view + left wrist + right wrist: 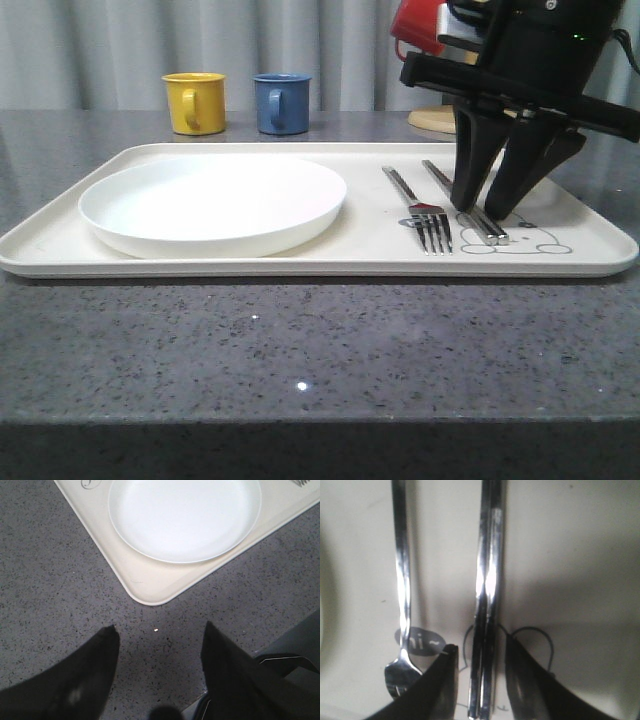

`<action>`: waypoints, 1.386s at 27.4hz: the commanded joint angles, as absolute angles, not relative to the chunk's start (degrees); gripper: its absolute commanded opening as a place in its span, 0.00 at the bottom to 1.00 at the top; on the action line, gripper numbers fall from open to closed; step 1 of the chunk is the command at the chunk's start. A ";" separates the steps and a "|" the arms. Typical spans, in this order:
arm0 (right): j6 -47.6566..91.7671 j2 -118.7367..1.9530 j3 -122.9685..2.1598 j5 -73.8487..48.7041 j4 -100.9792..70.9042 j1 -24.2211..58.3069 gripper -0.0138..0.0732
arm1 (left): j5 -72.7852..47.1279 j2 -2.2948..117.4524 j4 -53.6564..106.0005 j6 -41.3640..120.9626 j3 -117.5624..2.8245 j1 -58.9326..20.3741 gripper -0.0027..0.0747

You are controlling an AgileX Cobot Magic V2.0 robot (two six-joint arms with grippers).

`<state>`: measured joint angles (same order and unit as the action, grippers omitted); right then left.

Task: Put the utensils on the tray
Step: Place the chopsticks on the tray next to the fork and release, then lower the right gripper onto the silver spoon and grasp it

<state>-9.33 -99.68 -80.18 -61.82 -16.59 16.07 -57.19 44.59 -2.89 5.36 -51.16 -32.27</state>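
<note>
Chopsticks (485, 605) between spread right claw (490, 212) | left claw (157, 645) spread, beside tray (150, 587) corner

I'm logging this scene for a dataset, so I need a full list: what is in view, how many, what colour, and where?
tray: one, cream, on the grey counter, near its front edge
plate: one, white, on the tray's left part
fork: one, silver, on the tray right of the plate, tines toward the camera
chopsticks: one pair, silver, side by side on the tray right of the fork
yellow mug: one, behind the tray on the counter
blue mug: one, right of the yellow mug
red object: one, back right, partly hidden
left end effector: black, open, above bare counter off the tray's corner
right end effector: black, open, fingers straddling the chopsticks
</note>
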 commanded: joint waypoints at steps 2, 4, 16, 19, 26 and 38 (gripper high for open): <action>-5.37 -91.35 -81.40 -60.94 -11.88 16.03 0.48 | -54.01 44.37 -3.04 4.89 -52.67 -32.79 0.51; -5.37 -88.41 -81.40 -61.74 -6.41 15.61 0.47 | -54.01 44.37 -3.04 4.89 -52.67 -32.79 0.51; -1.06 -86.47 -81.40 -62.06 2.11 -3.68 0.47 | -54.01 44.37 -3.04 4.89 -52.67 -32.79 0.51; -0.95 -87.94 -81.40 -60.74 2.11 -7.58 0.47 | -54.01 44.37 -3.04 4.89 -52.67 -32.79 0.51; 0.00 -93.07 -81.40 -58.92 2.11 -10.95 0.47 | -54.01 44.37 -3.04 4.89 -52.67 -32.79 0.51; 0.00 -99.19 -81.40 -56.27 4.08 -10.95 0.47 | -54.01 44.37 -3.04 4.89 -52.67 -32.79 0.51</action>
<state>-0.67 -101.12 -80.18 -57.64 2.60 -10.71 -57.19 44.59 -2.89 5.36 -51.16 -32.27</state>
